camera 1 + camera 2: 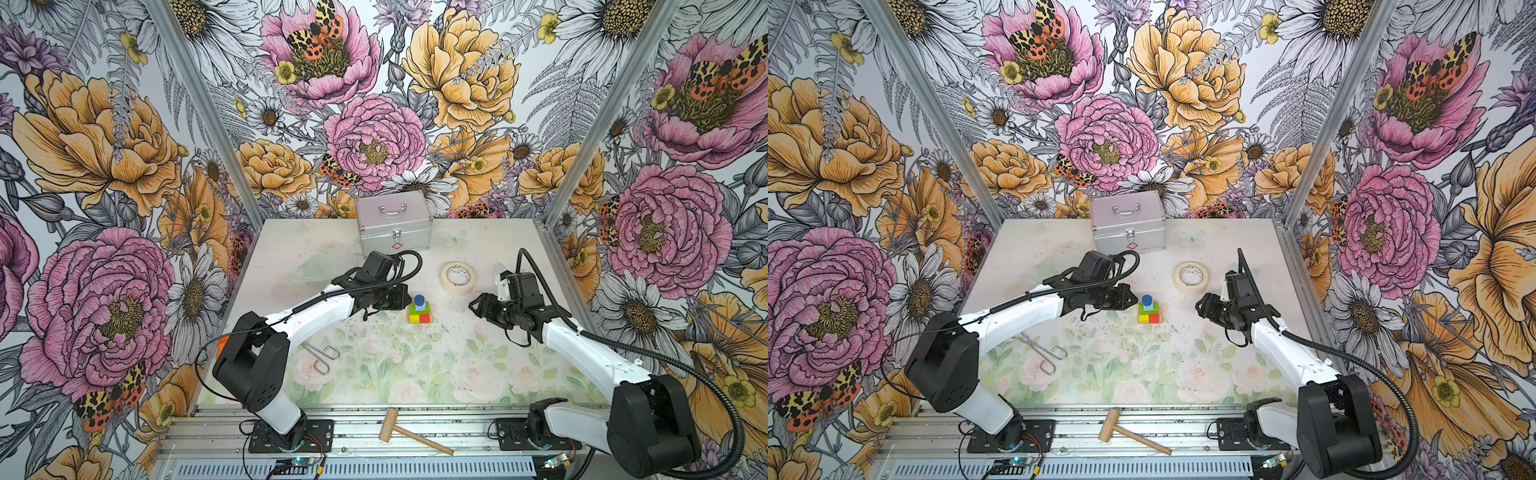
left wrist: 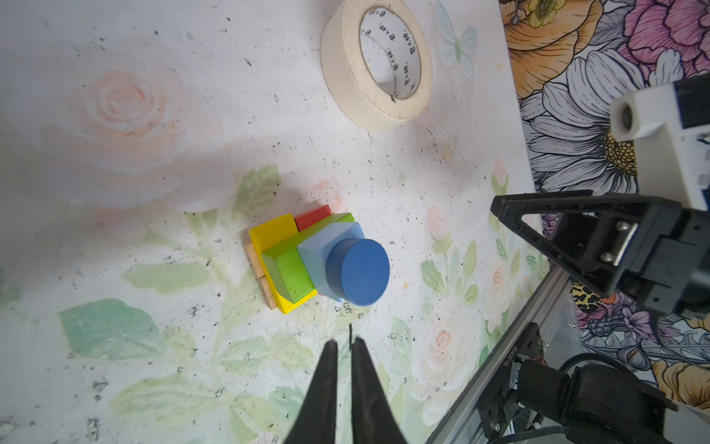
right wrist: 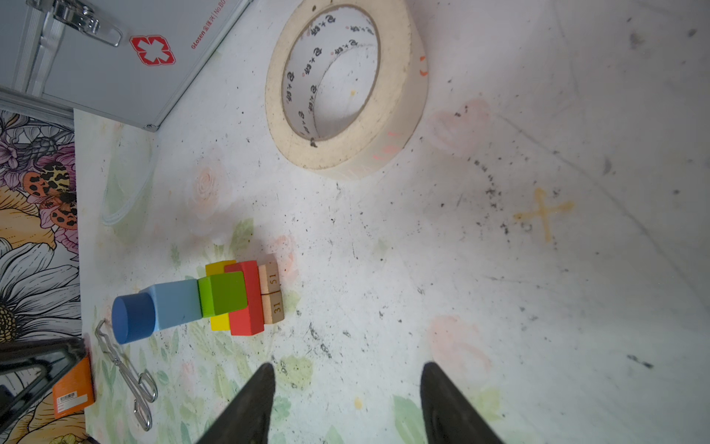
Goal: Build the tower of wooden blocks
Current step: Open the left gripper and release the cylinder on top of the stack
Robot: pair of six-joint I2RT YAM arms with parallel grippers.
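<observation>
Midway across the tabletop [image 1: 374,374], the tower [image 1: 419,309] stands whole on tan bars [image 3: 272,278] for a broad base; left claw [image 2: 344,343], nearly closed, and right claw [image 3: 347,371], wide, both empty, stand clear.

Tower [image 1: 419,309] ctr, tape [image 1: 457,277] rt-behind it, case [image 1: 392,226] behind.

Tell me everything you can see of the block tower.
The tower stands upright on the table, painted and plain wood. Two numbered tan bars lie side by side at the base, red bar and yellow bar across them, then green bar, light blue cube, dark blue cylinder topmost. The left gripper and right gripper stand clear.
</observation>
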